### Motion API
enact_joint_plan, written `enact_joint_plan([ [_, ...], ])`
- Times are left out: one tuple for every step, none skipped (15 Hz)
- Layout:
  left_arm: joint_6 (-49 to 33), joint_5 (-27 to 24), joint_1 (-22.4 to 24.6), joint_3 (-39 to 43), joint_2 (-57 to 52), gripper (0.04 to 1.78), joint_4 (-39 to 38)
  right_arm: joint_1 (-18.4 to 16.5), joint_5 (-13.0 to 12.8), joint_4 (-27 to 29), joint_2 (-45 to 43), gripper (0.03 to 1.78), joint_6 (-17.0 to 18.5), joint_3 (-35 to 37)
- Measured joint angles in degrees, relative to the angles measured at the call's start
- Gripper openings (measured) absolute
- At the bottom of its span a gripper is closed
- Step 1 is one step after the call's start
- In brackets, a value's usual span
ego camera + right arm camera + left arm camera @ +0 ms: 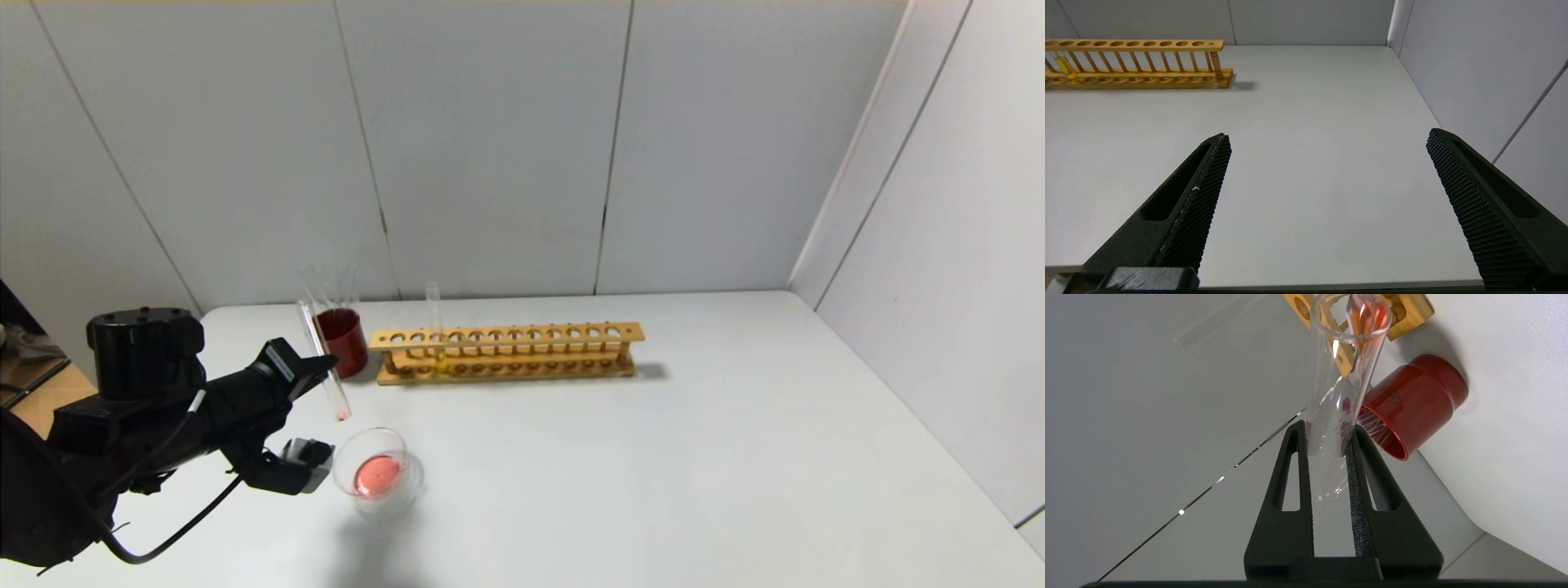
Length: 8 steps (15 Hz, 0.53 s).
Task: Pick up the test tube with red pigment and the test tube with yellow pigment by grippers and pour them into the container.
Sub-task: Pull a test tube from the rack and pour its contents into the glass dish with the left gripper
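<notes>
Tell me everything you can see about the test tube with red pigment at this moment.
The test tube with red pigment is a slender tube of clear glass with a round bottom. The left gripper is shut on it, both fingers pressing its wall. It hangs tilted in the air, above and just beside the container, touching nothing else. Only a small red trace remains at its lower tip; red liquid already lies in the container. Behind it stand the dark red cup and the wooden rack.

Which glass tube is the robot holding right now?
The test tube with red pigment. The left gripper pinches it, tilted, near the container. The test tube with yellow pigment stands upright in the wooden rack, untouched.
</notes>
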Motion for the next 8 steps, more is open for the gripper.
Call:
enact_joint_plan([
  [0.2,0.0,0.0,0.0,-0.1,0.31,0.0,0.0,0.0,0.0,0.0,1.75,0.0,0.0],
  [0.7,0.0,0.0,0.1,-0.3,0.31,0.0,0.0,0.0,0.0,0.0,1.75,0.0,0.0],
  [1.4,0.0,0.0,0.1,-0.5,0.31,0.0,0.0,0.0,0.0,0.0,1.75,0.0,0.0],
  [1.5,0.0,0.0,0.3,-0.6,0.31,0.0,0.0,0.0,0.0,0.0,1.75,0.0,0.0],
  [1.6,0.0,0.0,0.4,-0.7,0.31,0.0,0.0,0.0,0.0,0.0,1.75,0.0,0.0],
  [1.7,0.0,0.0,0.4,-0.8,0.31,0.0,0.0,0.0,0.0,0.0,1.75,0.0,0.0],
  [1.8,0.0,0.0,0.5,-0.9,0.31,0.0,0.0,0.0,0.0,0.0,1.75,0.0,0.0],
  [2.3,0.0,0.0,0.5,-1.0,0.31,0.0,0.0,0.0,0.0,0.0,1.75,0.0,0.0],
])
